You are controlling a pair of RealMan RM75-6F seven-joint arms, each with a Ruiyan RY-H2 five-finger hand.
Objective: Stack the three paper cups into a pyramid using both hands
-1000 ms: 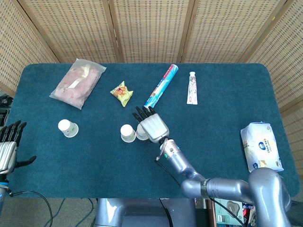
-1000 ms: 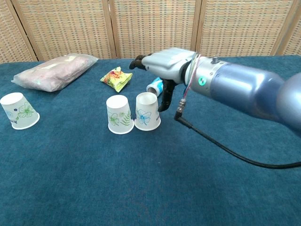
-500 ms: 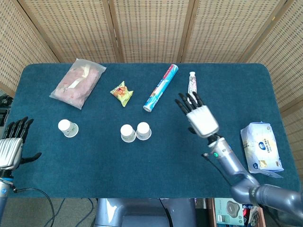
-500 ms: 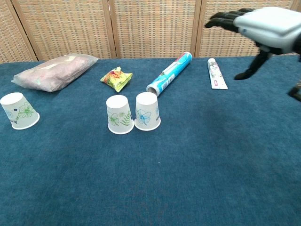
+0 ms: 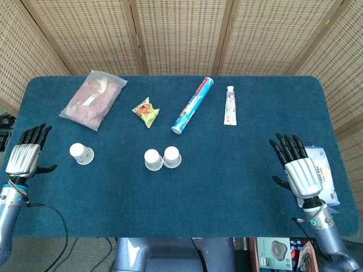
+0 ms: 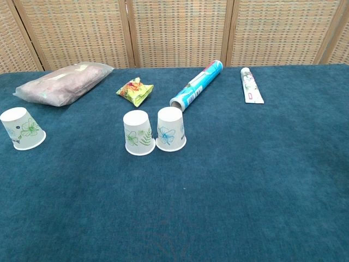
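Two upside-down paper cups stand side by side mid-table: one with green leaves (image 5: 152, 159) (image 6: 137, 133) and one with a blue flower (image 5: 172, 157) (image 6: 170, 129). A third upside-down cup (image 5: 81, 153) (image 6: 22, 128) stands alone far to the left. My left hand (image 5: 24, 158) hovers open at the table's left edge, just left of the lone cup. My right hand (image 5: 299, 170) is open at the right edge, far from the cups. Neither hand shows in the chest view.
At the back lie a pink bag (image 5: 93, 99), a yellow-green snack packet (image 5: 146, 111), a blue tube roll (image 5: 193, 105) and a toothpaste tube (image 5: 229, 105). A wipes pack (image 5: 317, 174) lies at the right edge beside my right hand.
My right hand has pulled away from the blue-flower cup, moving right to the table's right edge. My left hand has sunk slightly and come nearer the lone cup.
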